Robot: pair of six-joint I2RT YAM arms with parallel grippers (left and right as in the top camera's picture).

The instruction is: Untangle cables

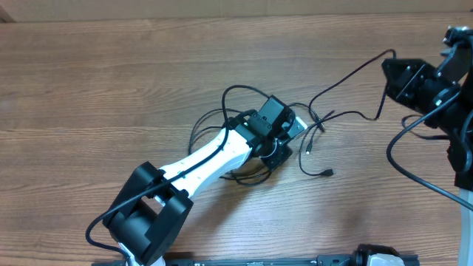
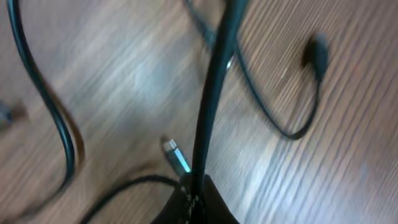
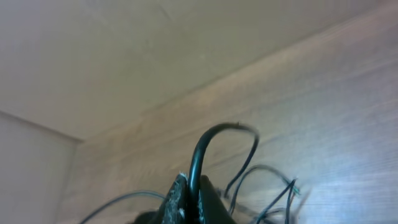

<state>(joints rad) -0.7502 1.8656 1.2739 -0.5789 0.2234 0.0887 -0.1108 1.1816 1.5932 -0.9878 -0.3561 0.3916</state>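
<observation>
Several thin black cables point(image 1: 244, 122) lie tangled in the middle of the wooden table. My left gripper point(image 1: 281, 144) sits over the tangle, shut on one black cable point(image 2: 214, 93) that runs straight up out of its jaws in the left wrist view. A silver-tipped plug point(image 2: 176, 155) lies just left of that gripper point(image 2: 199, 190), and a dark plug point(image 2: 317, 53) lies at the upper right. At the right, my right gripper point(image 1: 386, 68) is raised and shut on another cable point(image 1: 347, 77) that trails down to the tangle. In the right wrist view this cable point(image 3: 214, 134) arches out of the gripper point(image 3: 193, 190).
Loose cable ends with small plugs point(image 1: 327, 173) lie right of the tangle. A thicker black arm wire point(image 1: 414, 174) loops by the right arm. The table's far edge point(image 1: 222, 18) runs along the top.
</observation>
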